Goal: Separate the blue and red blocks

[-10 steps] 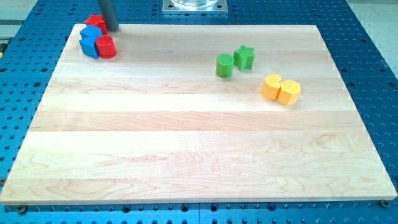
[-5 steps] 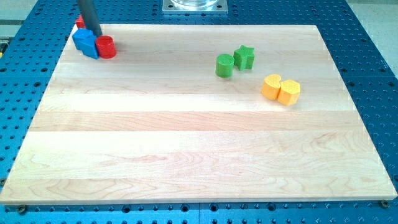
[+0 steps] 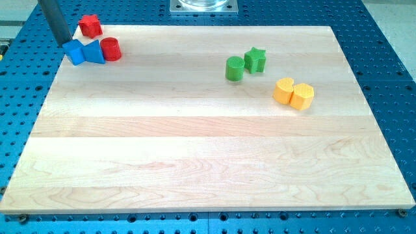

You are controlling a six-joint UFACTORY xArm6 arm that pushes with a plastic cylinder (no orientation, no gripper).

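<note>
My tip is at the board's top-left corner, at the upper-left edge of a blue block that overhangs the board's left edge. A second blue block lies just to its right and touches a red cylinder. A red star sits alone on the board's top edge, above the blue blocks and to the right of the rod.
A green cylinder and a green star sit together right of centre near the top. Two yellow blocks touch each other further right. The wooden board lies on a blue perforated table.
My tip has moved left from beside the red star to the far-left corner. One blue block has shifted left and the other has turned; the red star is now apart from them.
</note>
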